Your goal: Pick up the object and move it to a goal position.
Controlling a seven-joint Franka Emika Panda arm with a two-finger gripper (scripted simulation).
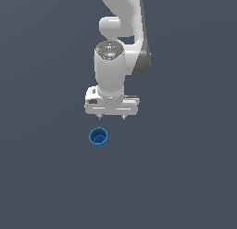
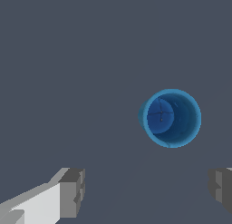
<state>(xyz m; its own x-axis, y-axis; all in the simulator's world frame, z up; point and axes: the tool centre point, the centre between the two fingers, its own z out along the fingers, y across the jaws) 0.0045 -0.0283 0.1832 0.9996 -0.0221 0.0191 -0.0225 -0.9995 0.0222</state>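
Observation:
A small bright-blue round cup (image 1: 98,137) stands upright on the dark grey floor, its hollow darker inside facing up. It also shows in the wrist view (image 2: 171,118), seen from above. My white gripper (image 1: 111,117) hangs above the floor, behind the cup and a little toward the exterior view's right, apart from it. Its two short fingertips (image 1: 99,116) point down and stand wide apart. In the wrist view the gripper (image 2: 147,193) is open and empty, with one grey pad (image 2: 72,191) and the other at the frame's edge (image 2: 222,189).
The plain dark grey floor (image 1: 185,177) surrounds the cup. The arm's white links (image 1: 121,24) rise behind the gripper.

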